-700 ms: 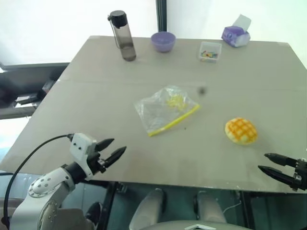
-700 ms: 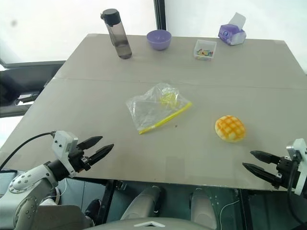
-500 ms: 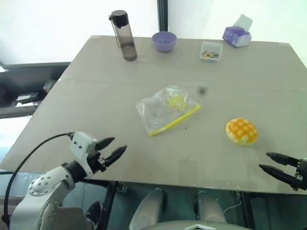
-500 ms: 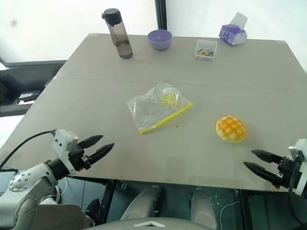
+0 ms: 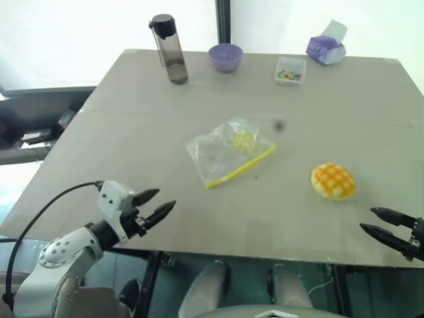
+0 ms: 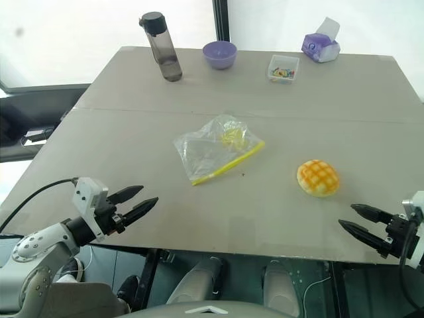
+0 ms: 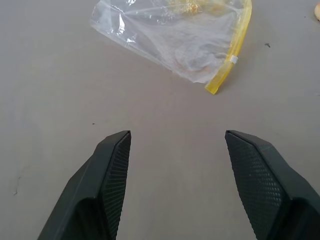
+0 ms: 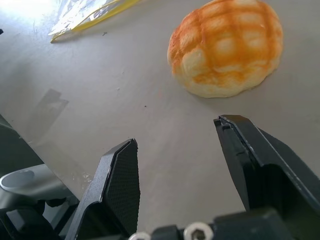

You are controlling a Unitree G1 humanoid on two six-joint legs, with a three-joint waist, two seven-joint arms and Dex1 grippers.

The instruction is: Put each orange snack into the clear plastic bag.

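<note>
The orange snack (image 5: pixel 333 181) lies on the counter (image 5: pixel 132 132) just ahead of the right end effector (image 5: pixel 383 222), nearer it than the left end effector (image 5: pixel 158 205). Both end effectors are spread and empty. The clear plastic bag (image 5: pixel 227 159) lies mid-counter, its yellow mouth strip facing the snack.

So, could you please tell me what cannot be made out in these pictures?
- Clear plastic bag: whether its mouth is open; the crinkled film hides it in both eye views.
- Small clear box: its coloured bits are too small to identify.
- Orange snack: cut off by the left wrist view's edge.
</note>
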